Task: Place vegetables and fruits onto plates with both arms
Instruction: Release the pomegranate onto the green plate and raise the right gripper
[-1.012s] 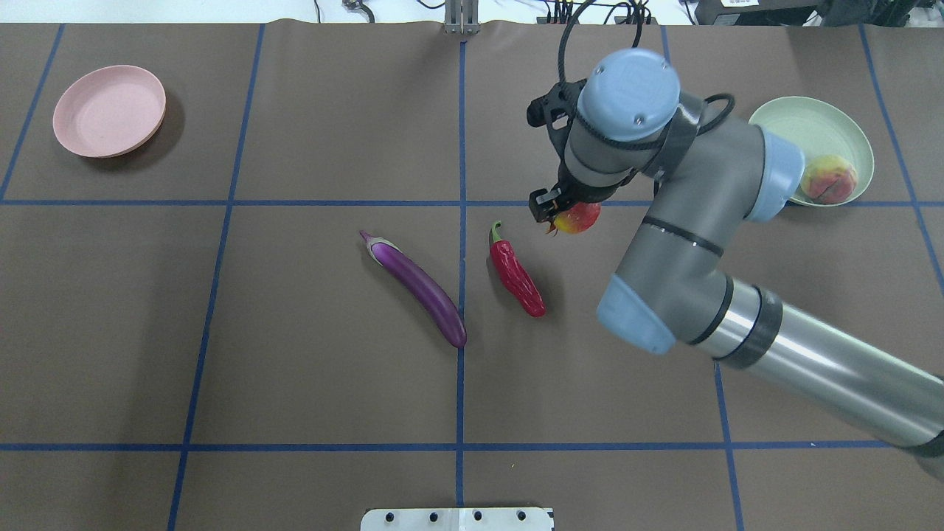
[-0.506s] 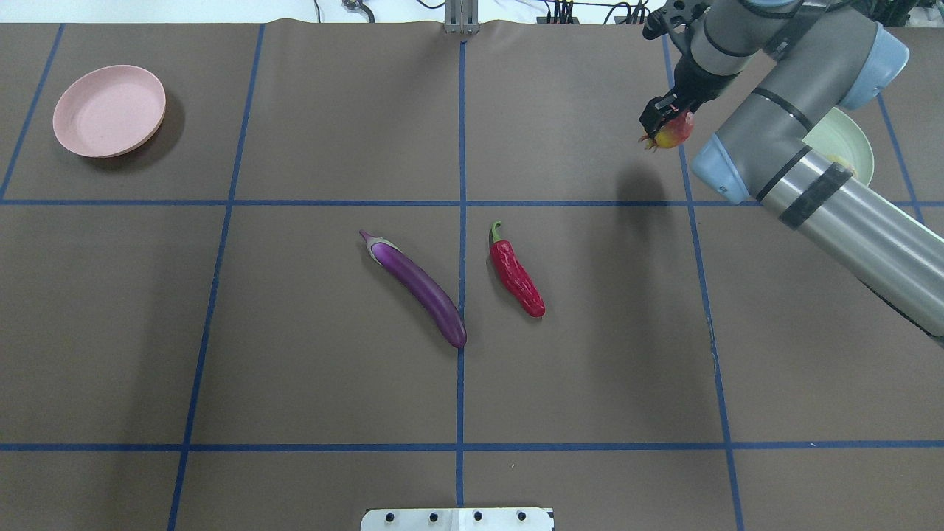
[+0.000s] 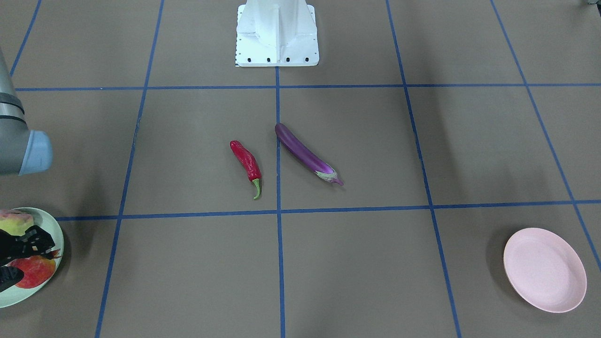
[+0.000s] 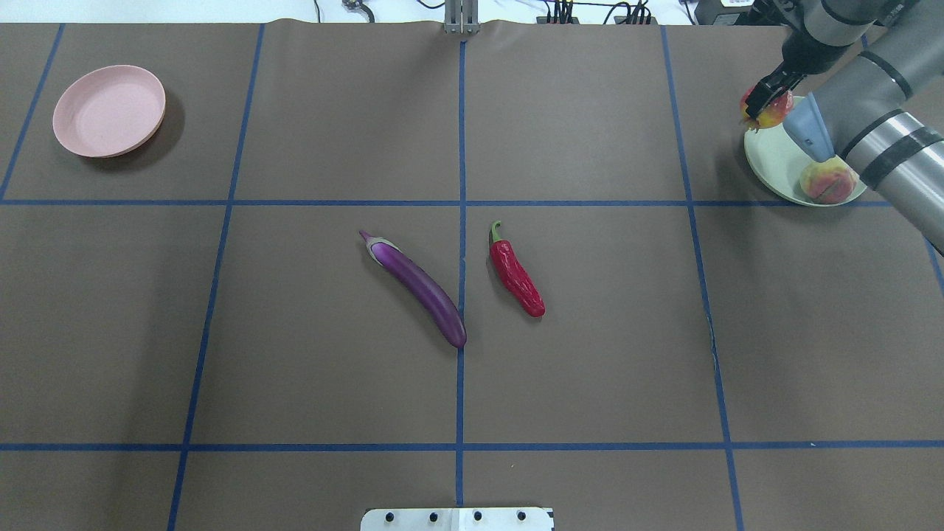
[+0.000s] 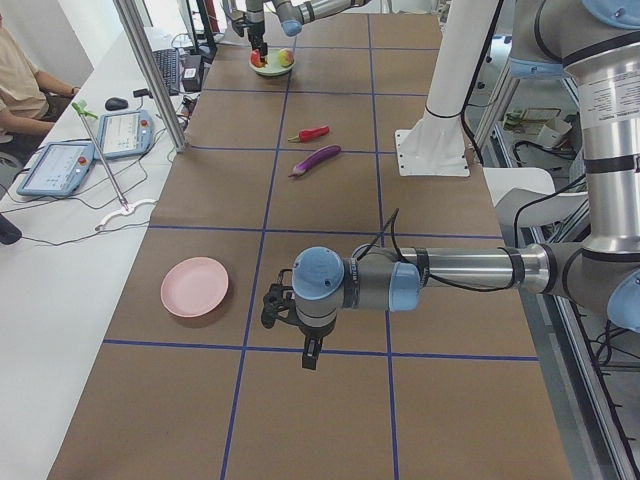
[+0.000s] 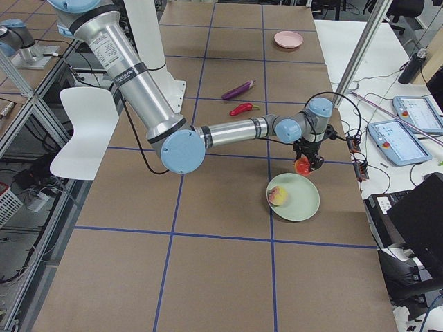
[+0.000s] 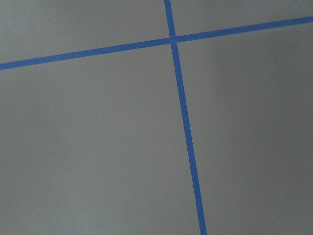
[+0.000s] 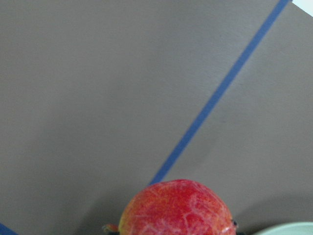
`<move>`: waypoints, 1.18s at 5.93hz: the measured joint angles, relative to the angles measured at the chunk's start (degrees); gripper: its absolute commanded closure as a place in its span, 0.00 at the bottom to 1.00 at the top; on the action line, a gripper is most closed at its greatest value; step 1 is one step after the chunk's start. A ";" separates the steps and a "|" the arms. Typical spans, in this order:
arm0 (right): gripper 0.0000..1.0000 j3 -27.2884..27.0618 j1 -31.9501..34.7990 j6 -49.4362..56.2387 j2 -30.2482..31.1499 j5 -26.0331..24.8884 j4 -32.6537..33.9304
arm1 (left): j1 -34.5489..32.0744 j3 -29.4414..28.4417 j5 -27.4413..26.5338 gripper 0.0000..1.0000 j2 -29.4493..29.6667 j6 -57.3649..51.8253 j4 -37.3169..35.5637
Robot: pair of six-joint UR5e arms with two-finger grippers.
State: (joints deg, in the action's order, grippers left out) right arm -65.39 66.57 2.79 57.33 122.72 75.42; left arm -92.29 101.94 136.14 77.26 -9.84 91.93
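Observation:
My right gripper (image 4: 762, 105) is shut on the red-orange pomegranate (image 4: 774, 115) and holds it over the far-left rim of the mint green plate (image 4: 773, 158). The pomegranate fills the bottom of the right wrist view (image 8: 176, 208). The yellow-pink peach (image 4: 827, 181) lies in that plate. The purple eggplant (image 4: 419, 289) and the red chili pepper (image 4: 518, 275) lie side by side mid-table. The pink plate (image 4: 109, 110) sits empty at the far left. My left gripper (image 5: 305, 350) shows only in the exterior left view, above bare table near the pink plate (image 5: 195, 286); I cannot tell its state.
The white pedestal base (image 3: 277, 33) stands at the robot's edge of the table. Blue tape lines (image 4: 461, 203) grid the brown table cover. My right arm (image 4: 885, 140) stretches over the right side of the mint plate.
My right arm has carried the pomegranate from beside the chili pepper to the right and far side, to the mint plate's rim. The eggplant, chili and pink plate have not moved.

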 measured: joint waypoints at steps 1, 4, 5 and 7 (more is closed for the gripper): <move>0.01 0.36 -0.17 0.07 2.19 -1.02 -2.06 | 0.00 0.11 0.03 0.00 0.00 0.00 0.00; 0.01 -3.02 0.81 -13.67 4.34 5.31 -4.18 | 0.16 2.87 1.36 0.00 3.01 0.54 3.84; 0.01 -4.51 3.90 -14.48 5.10 8.05 -2.10 | 0.47 3.25 1.93 0.00 5.32 1.56 7.52; 0.00 -10.25 12.45 -12.24 12.39 12.78 1.40 | 3.95 4.39 4.33 0.00 9.04 16.54 11.50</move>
State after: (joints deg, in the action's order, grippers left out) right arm -75.64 79.02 -9.45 69.72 135.50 76.82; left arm -88.33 106.33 140.47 86.30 6.70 103.43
